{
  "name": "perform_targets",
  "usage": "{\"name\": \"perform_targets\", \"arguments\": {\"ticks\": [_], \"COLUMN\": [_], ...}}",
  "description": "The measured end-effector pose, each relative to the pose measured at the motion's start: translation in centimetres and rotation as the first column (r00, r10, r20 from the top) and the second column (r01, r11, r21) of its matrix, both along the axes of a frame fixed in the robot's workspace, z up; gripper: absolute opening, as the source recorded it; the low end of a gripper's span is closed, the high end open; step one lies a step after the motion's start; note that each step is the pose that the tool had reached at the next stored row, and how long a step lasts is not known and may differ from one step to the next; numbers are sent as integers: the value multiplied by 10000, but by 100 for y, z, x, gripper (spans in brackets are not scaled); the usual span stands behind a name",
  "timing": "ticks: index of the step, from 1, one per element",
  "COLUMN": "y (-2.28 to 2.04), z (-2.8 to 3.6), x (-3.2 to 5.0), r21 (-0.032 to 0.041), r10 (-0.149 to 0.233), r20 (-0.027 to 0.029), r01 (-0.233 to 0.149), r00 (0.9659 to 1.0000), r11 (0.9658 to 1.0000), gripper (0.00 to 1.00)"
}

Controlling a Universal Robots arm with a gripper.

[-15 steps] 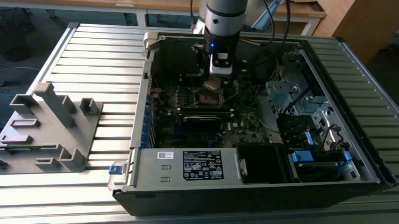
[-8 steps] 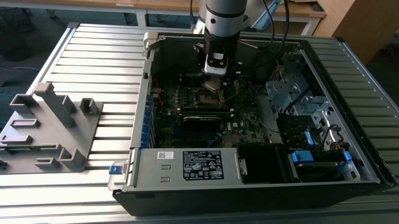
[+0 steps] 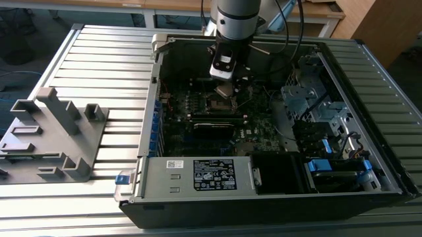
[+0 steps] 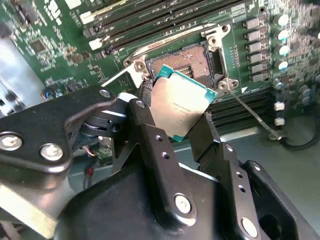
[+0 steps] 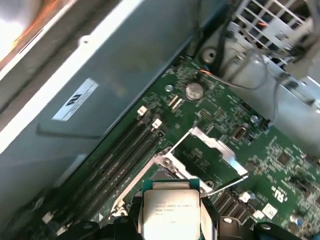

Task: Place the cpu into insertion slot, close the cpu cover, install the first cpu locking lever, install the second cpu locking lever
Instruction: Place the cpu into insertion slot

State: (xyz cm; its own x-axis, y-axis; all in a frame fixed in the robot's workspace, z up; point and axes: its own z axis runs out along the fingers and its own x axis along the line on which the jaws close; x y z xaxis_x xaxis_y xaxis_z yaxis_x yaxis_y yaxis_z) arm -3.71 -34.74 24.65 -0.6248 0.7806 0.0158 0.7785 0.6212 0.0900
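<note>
My gripper [image 4: 176, 116] is shut on the cpu [image 4: 177, 106], a flat square chip with a dull grey top and green edges, pinched by two opposite edges between black fingers [image 4: 146, 127]. The cpu hangs tilted just above the insertion slot [image 4: 192, 59], whose dark brownish centre lies bare inside a silvery rim. In the exterior view the gripper [image 3: 225, 88] hovers over the slot [image 3: 221, 103] in the middle of the green motherboard. The cpu cover [image 5: 206, 142] stands flipped open beyond the cpu [image 5: 170, 210]. A thin wire lever [image 4: 255, 117] sticks out beside the slot.
The motherboard lies in an open computer case [image 3: 148, 113] on a slatted table. A long black module [image 3: 212, 129] sits near the slot, memory slots [image 4: 150, 20] run alongside it. A labelled metal box [image 3: 197, 175], drive bays [image 3: 316, 113] and a grey fixture [image 3: 49, 133] surround the area.
</note>
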Motion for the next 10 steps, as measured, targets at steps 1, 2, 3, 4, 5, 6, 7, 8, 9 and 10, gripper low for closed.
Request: {"name": "perform_targets", "arguments": {"ticks": [1,2,3,4,5,6,7,8,9,10], "y": [0,0,0,0,0,0,0,0,0,0], "z": [-2,-5,-8,-10,-12,-15,-17,-19,-22,-24], "x": [0,0,0,0,0,0,0,0,0,0], "r21": [0,0,0,0,0,0,-1,0,0,0], "r10": [-180,-360,-557,-734,-915,-1093,-1272,-1449,-1628,-1816], "r20": [0,0,0,0,0,0,0,0,0,1], "r01": [180,360,557,734,915,1093,1272,1449,1628,1816], "r00": [9998,9994,9985,9973,9958,9940,9919,9894,9867,9834], "r11": [9998,9994,9985,9973,9958,9940,9919,9894,9867,9834], "gripper": [54,54,54,54,54,54,54,54,54,54]}}
